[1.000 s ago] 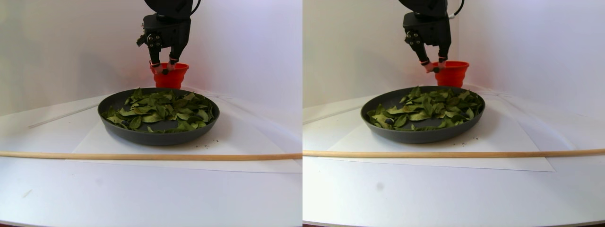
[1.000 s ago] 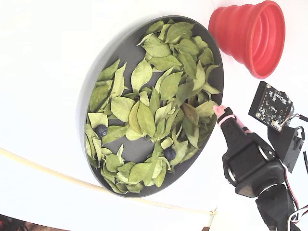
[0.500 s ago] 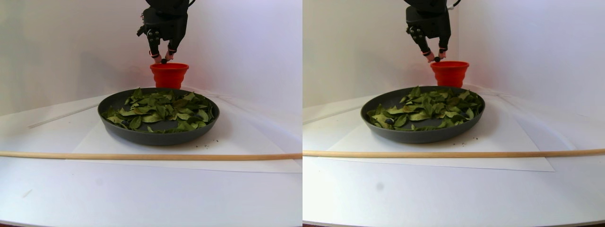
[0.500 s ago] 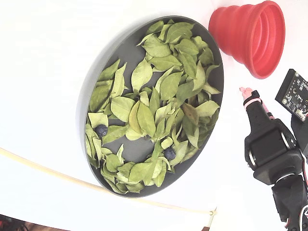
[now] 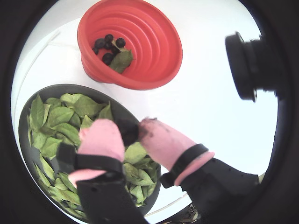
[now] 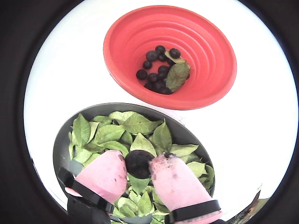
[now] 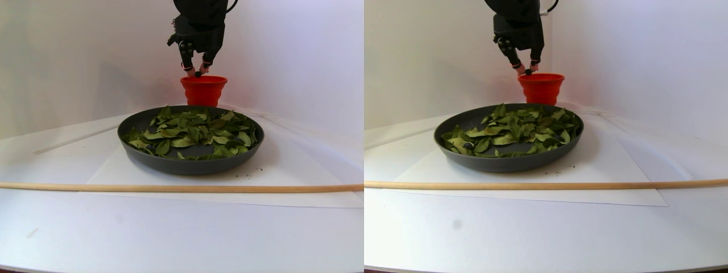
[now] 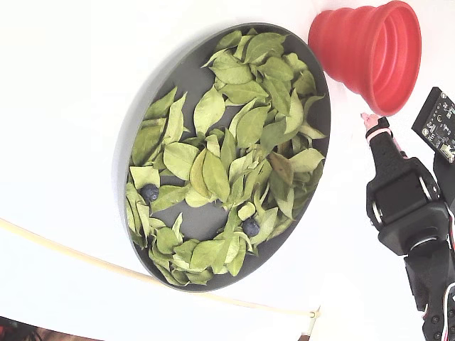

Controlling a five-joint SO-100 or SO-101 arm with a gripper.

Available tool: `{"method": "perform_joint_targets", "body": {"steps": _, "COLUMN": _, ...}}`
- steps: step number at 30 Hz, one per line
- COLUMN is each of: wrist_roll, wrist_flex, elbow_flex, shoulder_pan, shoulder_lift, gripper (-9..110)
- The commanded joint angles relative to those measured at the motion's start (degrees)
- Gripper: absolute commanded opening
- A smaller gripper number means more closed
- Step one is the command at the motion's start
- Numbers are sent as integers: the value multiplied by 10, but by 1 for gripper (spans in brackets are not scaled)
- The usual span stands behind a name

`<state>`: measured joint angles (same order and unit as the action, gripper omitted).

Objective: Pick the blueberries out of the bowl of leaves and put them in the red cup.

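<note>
Nearest the stereo camera, a thin pale wooden rod (image 7: pixel 170 187) crosses the white table (image 7: pixel 170 239). Beyond it sits the bowl (image 7: pixel 187 164), a wide, shallow, dark grey dish heaped with dry, pointed green leaves (image 8: pixel 234 142); two matte blueberries (image 8: pixel 149 192) lie among them. Above the bowl's far rim, the gripper (image 6: pixel 138 164), its fingers sheathed in soft pink, pinches one dark berry (image 6: pixel 139 163). Farther back stands the red cup (image 6: pixel 205 88), ribbed and tapered, holding more berries and a leaf.
</note>
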<state>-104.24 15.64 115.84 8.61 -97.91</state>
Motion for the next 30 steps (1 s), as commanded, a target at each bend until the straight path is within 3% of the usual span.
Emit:
{"method": "perform_joint_targets", "body": {"steps": 1, "wrist_roll": 7, "wrist_flex": 12, "elbow_flex": -47, "shoulder_pan": 6, "shoulder_lift": -15, "gripper": 9}}
{"method": "perform_joint_targets", "body": {"steps": 30, "wrist_roll": 18, "wrist_flex": 13, "elbow_flex": -175, "shoulder_pan": 26, "shoulder_lift": 69, "gripper": 9}}
